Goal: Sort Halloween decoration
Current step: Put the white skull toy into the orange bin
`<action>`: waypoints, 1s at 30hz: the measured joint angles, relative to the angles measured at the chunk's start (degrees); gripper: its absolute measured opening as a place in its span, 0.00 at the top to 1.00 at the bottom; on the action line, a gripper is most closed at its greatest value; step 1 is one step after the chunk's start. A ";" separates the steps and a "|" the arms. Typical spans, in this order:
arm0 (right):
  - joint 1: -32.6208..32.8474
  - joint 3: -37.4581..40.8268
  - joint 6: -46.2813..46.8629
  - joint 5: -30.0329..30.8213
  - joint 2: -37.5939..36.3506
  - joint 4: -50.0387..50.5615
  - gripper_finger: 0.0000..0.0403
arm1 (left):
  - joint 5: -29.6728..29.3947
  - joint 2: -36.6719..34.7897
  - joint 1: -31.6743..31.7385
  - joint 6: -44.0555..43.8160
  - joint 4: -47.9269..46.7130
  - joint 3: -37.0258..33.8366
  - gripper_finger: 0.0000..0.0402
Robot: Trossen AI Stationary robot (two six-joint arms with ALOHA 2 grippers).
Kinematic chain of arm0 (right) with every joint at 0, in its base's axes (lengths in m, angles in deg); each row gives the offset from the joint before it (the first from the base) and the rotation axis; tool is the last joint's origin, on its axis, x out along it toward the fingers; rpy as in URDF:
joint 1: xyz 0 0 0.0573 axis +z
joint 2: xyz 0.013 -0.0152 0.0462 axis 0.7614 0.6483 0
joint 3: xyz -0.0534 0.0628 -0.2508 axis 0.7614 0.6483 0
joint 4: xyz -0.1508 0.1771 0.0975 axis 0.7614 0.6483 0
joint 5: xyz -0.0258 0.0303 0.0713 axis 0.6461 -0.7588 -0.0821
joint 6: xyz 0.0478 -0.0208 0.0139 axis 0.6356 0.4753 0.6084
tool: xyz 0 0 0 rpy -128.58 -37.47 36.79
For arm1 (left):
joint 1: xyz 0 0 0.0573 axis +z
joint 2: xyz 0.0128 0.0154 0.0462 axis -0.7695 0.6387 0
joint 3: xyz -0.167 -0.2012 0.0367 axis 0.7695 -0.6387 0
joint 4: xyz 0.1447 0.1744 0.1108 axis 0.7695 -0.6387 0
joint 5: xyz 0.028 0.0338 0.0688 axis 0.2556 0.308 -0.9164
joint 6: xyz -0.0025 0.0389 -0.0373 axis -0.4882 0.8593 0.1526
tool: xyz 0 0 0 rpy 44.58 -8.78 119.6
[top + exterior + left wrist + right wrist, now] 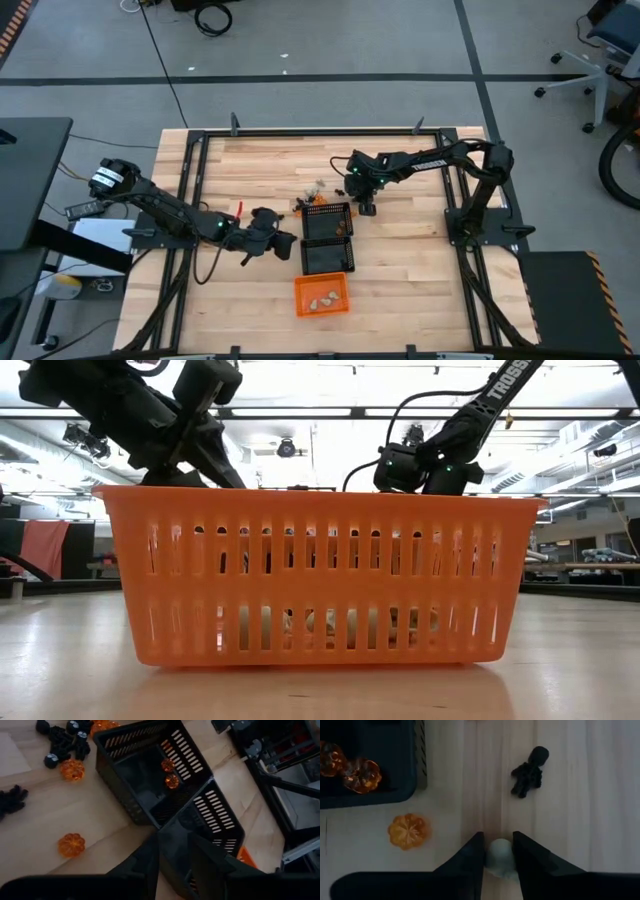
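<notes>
Cream-white trinket (499, 856) pinched in right end effector (498, 854) beside mesh basket (370, 795); left end effector (172, 857) part open, empty

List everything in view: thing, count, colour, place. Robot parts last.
Mesh baskets: two, black, end to end at table centre; the far one holds two orange pumpkins.
Rectangular basket: one, orange, near the table's front edge, with cream-white trinkets inside, count unclear.
Loose pumpkins: at least three, orange, on the wood beside the far basket, one at.
Skeleton figure: one, black, on the wood ahead of the right gripper.
Black trinkets: a cluster, count unclear, past the far basket.
Table: one, light wood.
Left gripper: beside the near mesh basket.
Right gripper: shut on a cream-white trinket.
</notes>
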 joint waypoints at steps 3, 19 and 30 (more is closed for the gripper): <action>0.20 -1.31 0.02 0.38 -0.25 3.94 0.77 | -0.02 0.00 0.33 0.00 0.03 0.01 0.73; 6.12 -20.00 11.86 -2.20 -2.73 29.74 0.77 | -0.20 0.00 3.91 5.84 -5.63 0.00 0.73; 20.21 -26.11 36.16 -6.94 -2.78 18.25 0.77 | 11.60 -0.11 11.04 19.89 -13.95 0.00 0.73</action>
